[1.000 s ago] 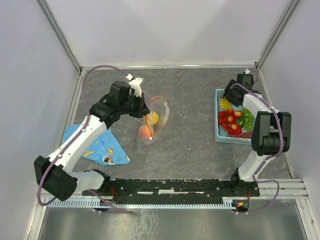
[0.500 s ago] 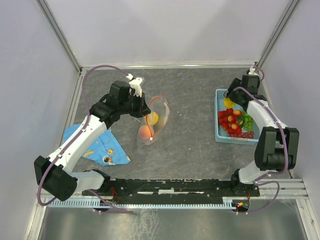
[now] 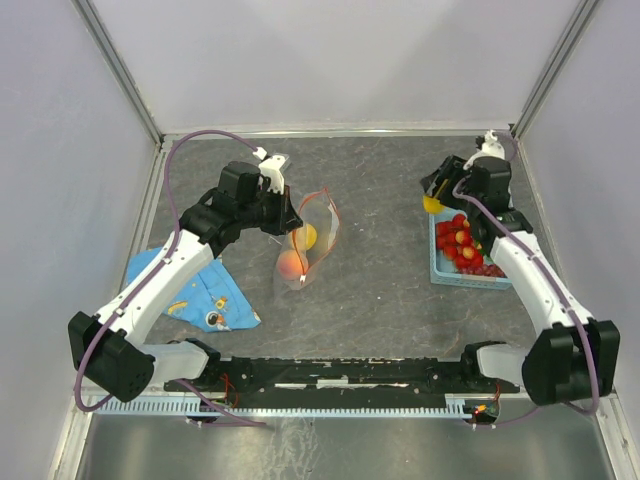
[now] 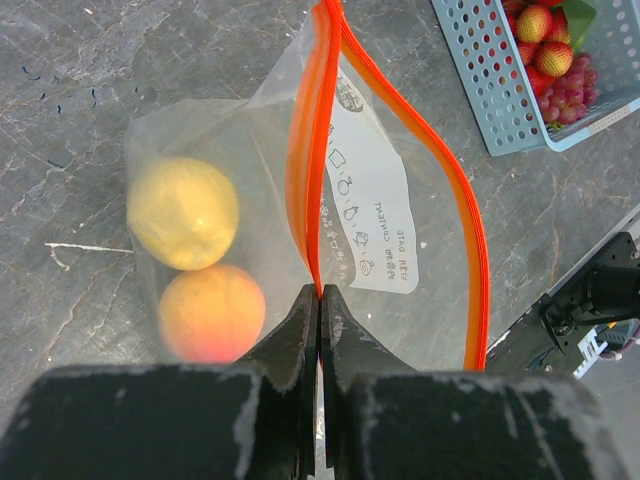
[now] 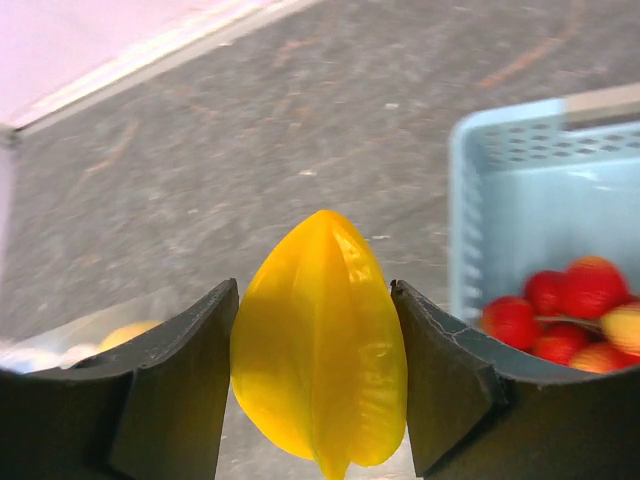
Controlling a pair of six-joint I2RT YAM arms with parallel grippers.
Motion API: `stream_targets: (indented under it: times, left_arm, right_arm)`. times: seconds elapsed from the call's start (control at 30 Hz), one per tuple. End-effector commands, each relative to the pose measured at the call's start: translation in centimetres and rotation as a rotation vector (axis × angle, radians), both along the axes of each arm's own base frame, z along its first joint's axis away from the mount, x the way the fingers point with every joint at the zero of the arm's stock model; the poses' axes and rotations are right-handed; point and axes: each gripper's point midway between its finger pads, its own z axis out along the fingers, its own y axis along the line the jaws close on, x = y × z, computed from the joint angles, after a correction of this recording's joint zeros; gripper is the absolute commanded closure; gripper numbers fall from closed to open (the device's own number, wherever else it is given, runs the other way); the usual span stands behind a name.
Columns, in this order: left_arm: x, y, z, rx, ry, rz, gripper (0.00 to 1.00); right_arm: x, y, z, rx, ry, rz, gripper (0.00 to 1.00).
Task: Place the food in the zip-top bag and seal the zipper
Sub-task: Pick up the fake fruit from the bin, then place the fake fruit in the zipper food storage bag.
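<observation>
The clear zip-top bag (image 3: pixel 310 240) stands mid-table with its orange-red zipper strip (image 4: pixel 318 150) open. Inside are a round yellow fruit (image 4: pixel 183 212) and an orange-pink peach (image 4: pixel 212 312). My left gripper (image 4: pixel 319 292) is shut on the near side of the bag's mouth strip, holding it up. My right gripper (image 5: pixel 318 300) is shut on a yellow ridged fruit (image 5: pixel 320 345), lifted over the left edge of the blue basket (image 3: pixel 437 262); it also shows in the top view (image 3: pixel 433 203). Strawberries (image 3: pixel 458 238) and grapes lie in the basket.
A blue patterned cloth (image 3: pixel 195 290) lies at the left under my left arm. The light-blue basket stands at the right near the side wall. Grey table between bag and basket.
My right gripper has risen out of the basket with the yellow fruit and moved left toward the basket's edge. The left gripper and bag have stayed still.
</observation>
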Motion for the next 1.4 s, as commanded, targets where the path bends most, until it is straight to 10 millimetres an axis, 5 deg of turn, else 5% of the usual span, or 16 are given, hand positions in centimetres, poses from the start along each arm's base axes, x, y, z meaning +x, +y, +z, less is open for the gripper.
stream_targets:
  times: [0.0, 0.47, 0.77, 1.03, 1.37]
  left_arm:
    - [0.3, -0.3, 1.3, -0.043, -0.039, -0.003, 0.97]
    - [0.4, 0.1, 3.0, -0.048, -0.074, 0.015, 0.97]
    - [0.0, 0.4, 4.0, -0.067, -0.09, 0.017, 0.97]
    - [0.0, 0.7, 4.2, -0.078, -0.093, 0.027, 0.97]
    - [0.1, 0.8, 4.0, -0.087, -0.083, 0.038, 0.97]
  right_arm:
    - [-1.0, 3.8, 5.1, 0.079, -0.169, 0.051, 0.47]
    - [-5.6, 17.0, 10.7, 0.248, -0.342, 0.303, 0.47]
    - [-8.3, 23.6, 13.4, 0.309, -0.443, 0.411, 0.46]
    - [-9.1, 27.7, 10.0, 0.335, -0.411, 0.407, 0.45]
    - [-11.1, 29.9, 6.2, 0.304, -0.316, 0.463, 0.34]
